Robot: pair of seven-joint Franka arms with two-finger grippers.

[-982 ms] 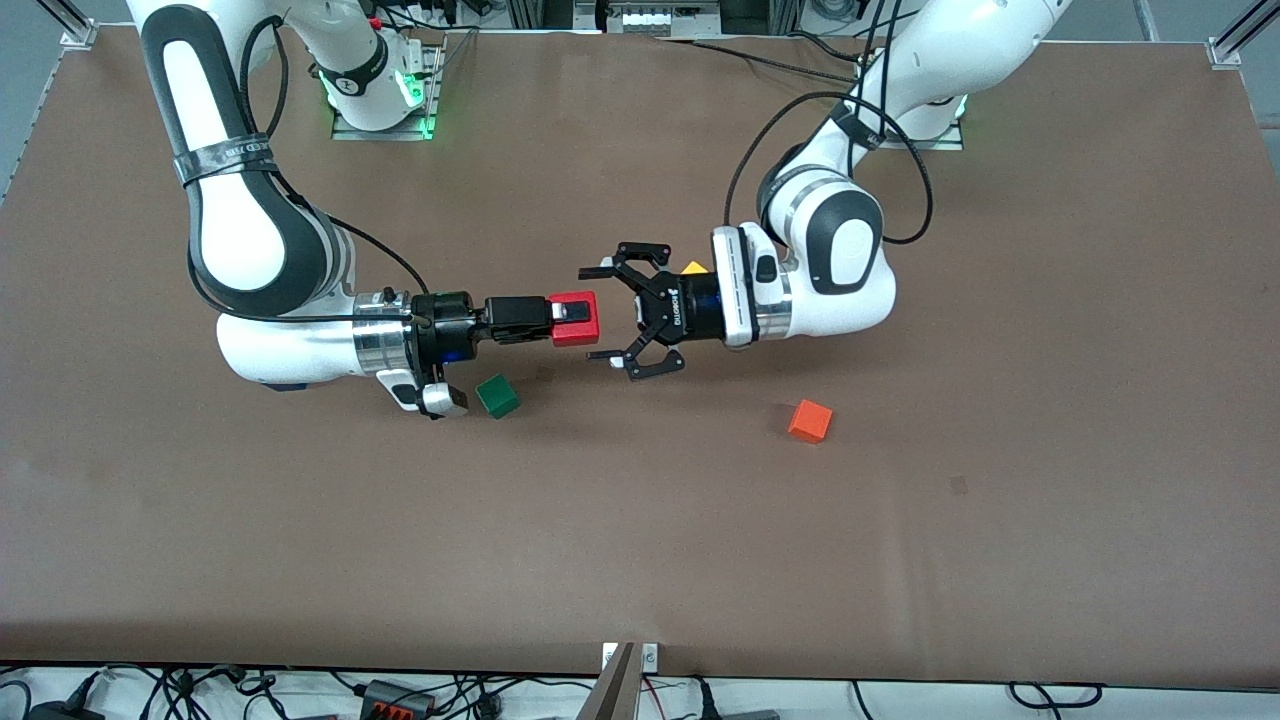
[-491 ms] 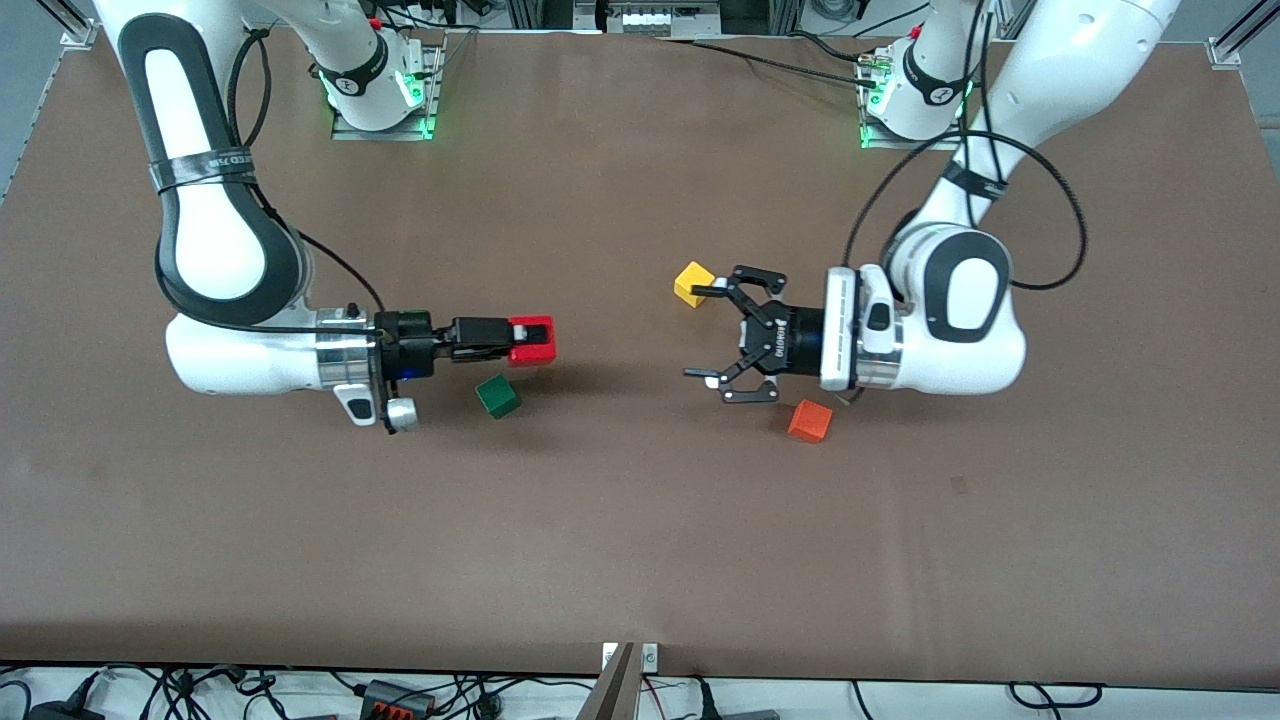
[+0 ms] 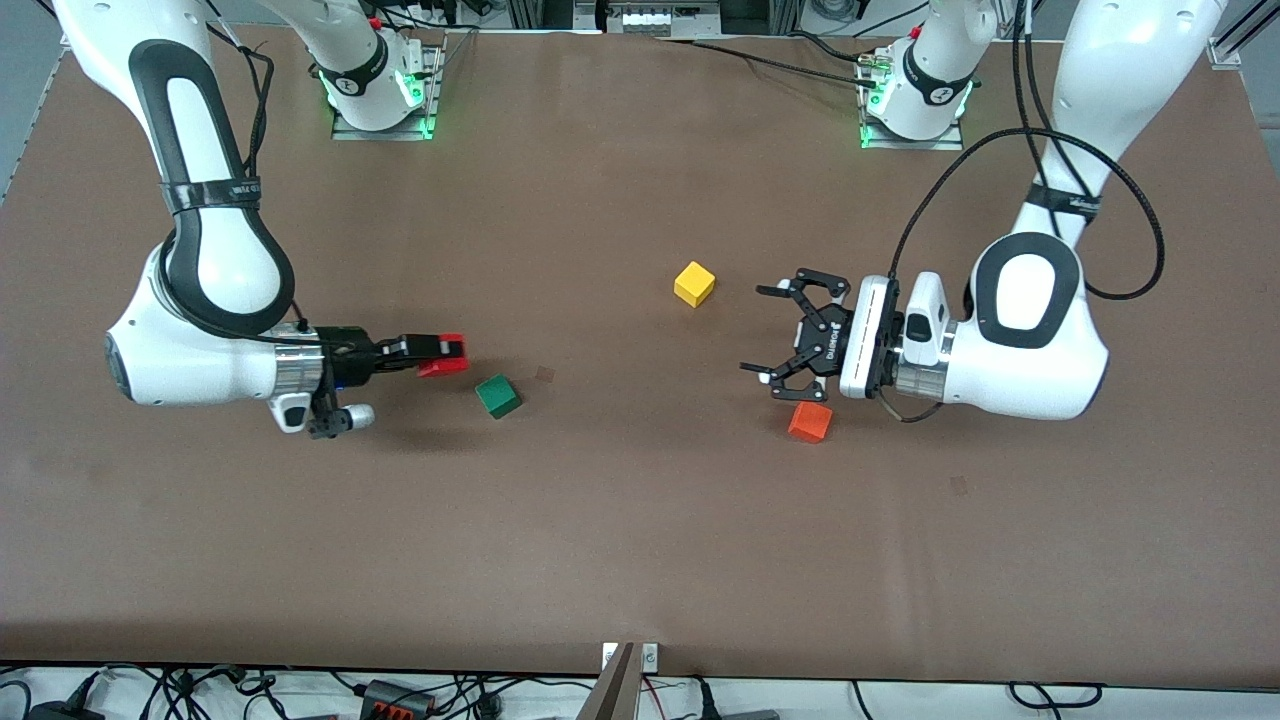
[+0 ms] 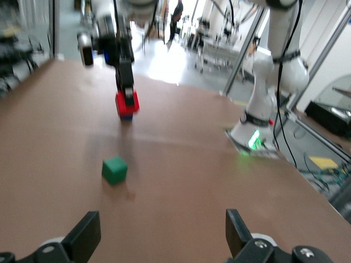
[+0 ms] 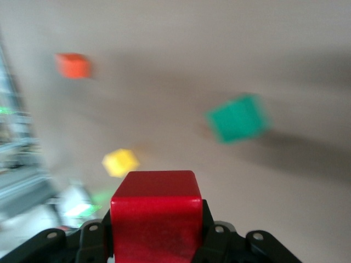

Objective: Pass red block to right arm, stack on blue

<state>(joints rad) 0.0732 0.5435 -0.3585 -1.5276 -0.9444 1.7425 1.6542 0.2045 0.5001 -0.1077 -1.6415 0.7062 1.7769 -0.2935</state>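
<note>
The red block (image 3: pixel 445 356) is clamped in my right gripper (image 3: pixel 448 354), which is shut on it and reaches out sideways well above the table beside the green cube (image 3: pixel 497 396). The right wrist view shows the red block (image 5: pixel 156 216) filling the space between the fingers. The blue cube is hidden in the front view. In the left wrist view a dark blue patch (image 4: pixel 126 116) shows just under the red block (image 4: pixel 126 103); I cannot tell if they touch. My left gripper (image 3: pixel 755 330) is open and holds nothing, high over the table.
A yellow cube (image 3: pixel 694 283) lies mid-table, farther from the front camera than the orange cube. The green cube (image 4: pixel 114 170) sits between the two grippers, close to the right one. The brown table (image 3: pixel 640 560) is bare toward the front camera.
The grippers have drawn apart. The right arm carried the red block back toward its end and lower. The left arm pulled back, open, high over the table.
</note>
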